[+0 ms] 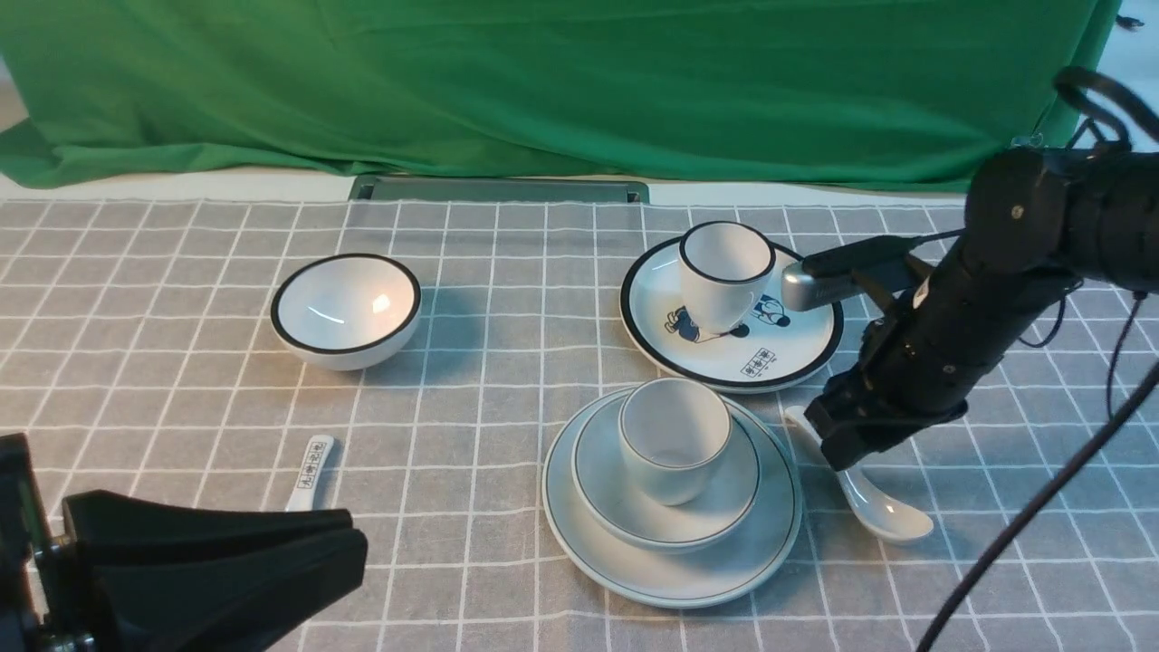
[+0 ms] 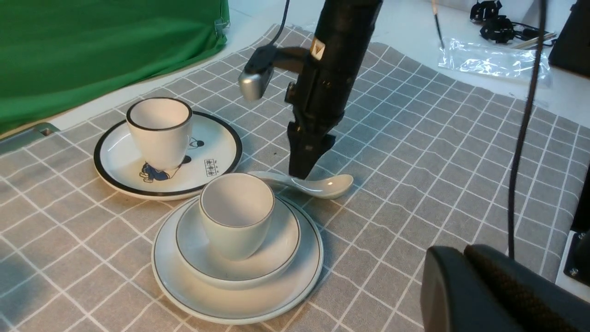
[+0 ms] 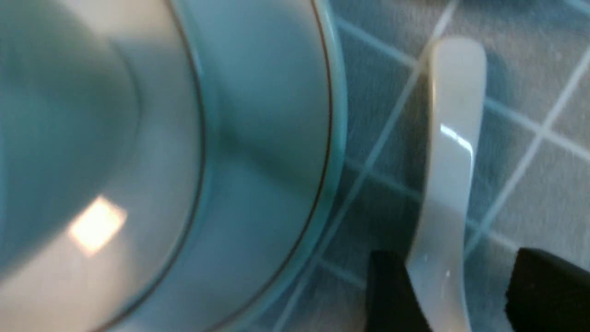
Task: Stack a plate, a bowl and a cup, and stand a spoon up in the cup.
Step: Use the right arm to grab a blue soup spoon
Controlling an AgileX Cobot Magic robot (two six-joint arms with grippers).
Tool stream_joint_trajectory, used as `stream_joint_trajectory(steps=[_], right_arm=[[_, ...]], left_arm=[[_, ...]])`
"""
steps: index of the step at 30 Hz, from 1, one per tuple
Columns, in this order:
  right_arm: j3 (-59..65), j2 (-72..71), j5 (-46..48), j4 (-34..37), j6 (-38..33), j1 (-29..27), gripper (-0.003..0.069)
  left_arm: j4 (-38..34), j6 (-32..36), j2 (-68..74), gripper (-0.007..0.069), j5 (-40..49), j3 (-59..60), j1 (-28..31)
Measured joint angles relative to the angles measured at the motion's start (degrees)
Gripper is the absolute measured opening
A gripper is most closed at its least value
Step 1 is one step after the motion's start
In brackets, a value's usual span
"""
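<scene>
L tool point(image 1: 355, 536) sits closest in, low at the near-left corner, jaws pressed together. Just past its tip, a printed spoon point(image 1: 311, 469) lies flat on the grey check cloth point(image 1: 471, 435) that covers the tabletop point(image 1: 226, 184). Centre-front is the plate point(image 1: 688, 580) w/ the bowl point(image 1: 729, 503) on it and the cup point(image 1: 675, 444) upright in the bowl. The spoon point(image 1: 883, 512) lies on the cloth just right of the plate, scoop end toward the robot, handle pointing away. R tool point(image 1: 838, 448) is down over that handle, tips about at cloth level. Its fingers point(image 3: 387, 299) are spread, one each side. Right wrist view shows a gap btw the handle and one finger, so it's wide, not clamped. Further back, a cartoon plate point(image 1: 788, 349) carries a black-rim cup point(image 1: 724, 272). A black-rim bowl point(image 1: 346, 308) sits well off to the left.
</scene>
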Motion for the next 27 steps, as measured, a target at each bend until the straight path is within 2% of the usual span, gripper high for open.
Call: stream_joint_trajectory(steps=[5, 14, 17, 23, 27], right_arm=[[-1.00, 2.47, -3.58, 0.12, -2.48, 0.00, 0.0399], [-1.00, 5.70, -7.13, 0.13, -2.80, 0.00, 0.0398], [-1.21, 6.25, -7.44, -0.25, -2.80, 0.00, 0.0352], [-1.54, 6.56, -7.68, -0.46, -2.80, 0.06, 0.0174], [-1.33, 4.98, -4.50, -0.09, -2.80, 0.11, 0.0174]], left_arm=[[0.00, 0.02, 0.00, 0.0010, -0.44, 0.00, 0.00], [0.00, 1.73, 0.00, 0.0010, -1.36, 0.00, 0.00], [0.00, 1.95, 0.00, 0.0010, -1.36, 0.00, 0.00], [0.47, 2.20, 0.00, 0.0010, -1.31, 0.00, 0.00], [1.30, 2.44, 0.00, 0.0010, -1.09, 0.00, 0.00]])
